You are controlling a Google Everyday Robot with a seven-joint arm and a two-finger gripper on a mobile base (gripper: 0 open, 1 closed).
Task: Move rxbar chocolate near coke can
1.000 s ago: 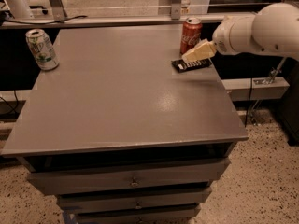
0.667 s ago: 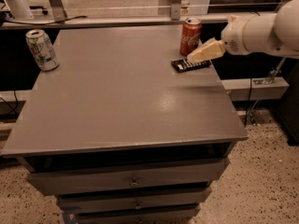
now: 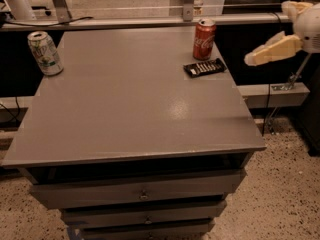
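Observation:
The rxbar chocolate (image 3: 204, 67), a flat black bar with white lettering, lies on the grey table top (image 3: 130, 104) near its right edge. The red coke can (image 3: 204, 39) stands upright just behind the bar, a small gap apart. My gripper (image 3: 252, 59), with cream-coloured fingers, hangs in the air to the right of the table, off its edge and clear of the bar, holding nothing.
A white and green can (image 3: 45, 53) stands at the table's far left edge. Drawers (image 3: 142, 194) run below the front of the table. A metal rail (image 3: 150, 21) crosses behind the table. Speckled floor lies to the right.
The gripper has pulled back from the bar to the right, off the table edge. The bar stays lying beside the coke can.

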